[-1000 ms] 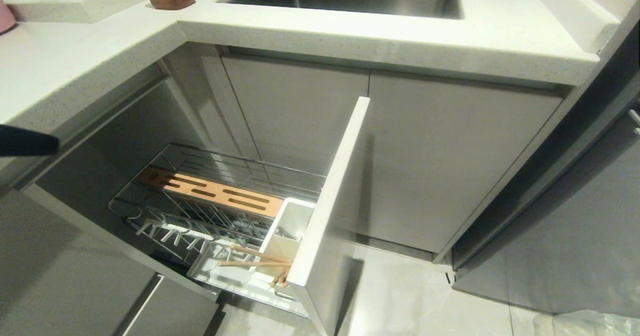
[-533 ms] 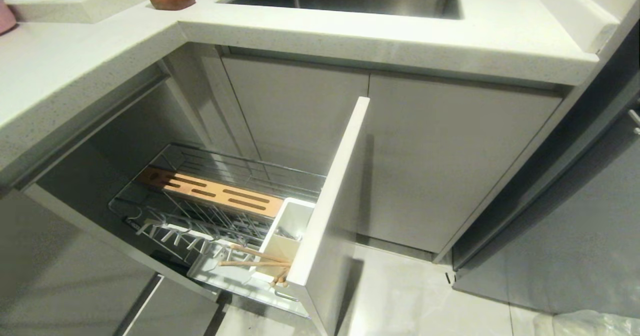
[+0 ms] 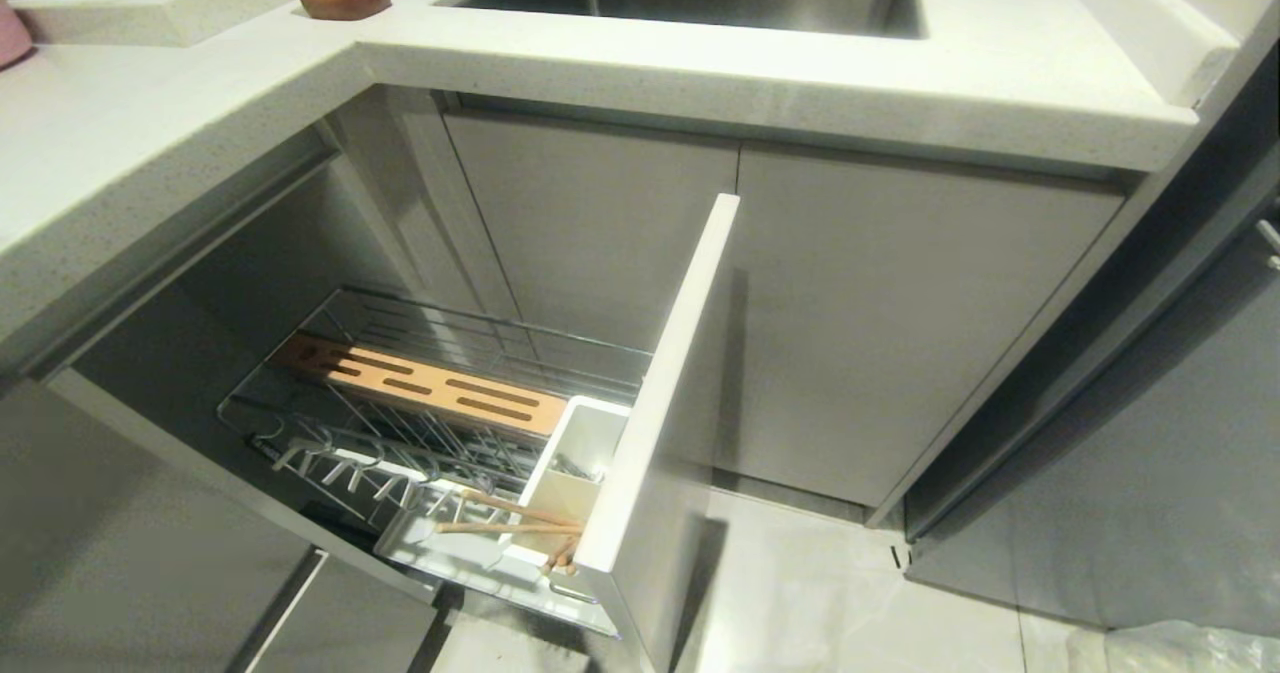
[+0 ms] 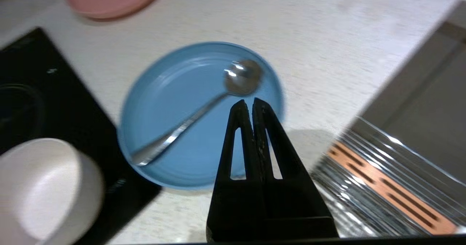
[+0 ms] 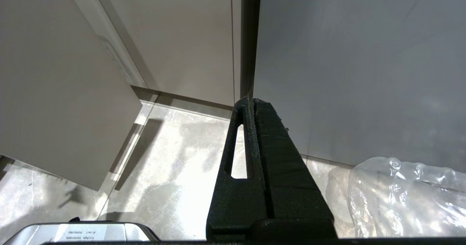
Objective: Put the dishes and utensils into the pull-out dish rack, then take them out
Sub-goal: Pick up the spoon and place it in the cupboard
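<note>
I have the left gripper (image 4: pixel 252 101) pressed together and empty, hanging over the blue plate (image 4: pixel 174 128) on the counter, where the spoon (image 4: pixel 204 110) lies with its bowl nearest my tips. The chopsticks (image 3: pixel 520 518) already sit in the rack (image 3: pixel 420 433), so I judge the spoon comes next (the white bowl (image 4: pixel 43 186) waits alongside). The right gripper (image 5: pixel 251 101) is parked low, also closed.

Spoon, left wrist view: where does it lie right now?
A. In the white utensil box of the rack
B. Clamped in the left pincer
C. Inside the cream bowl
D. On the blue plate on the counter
D: the spoon lies across the blue plate on the counter, its bowl end near the rim, with the left pincer shut and empty above it.
</note>
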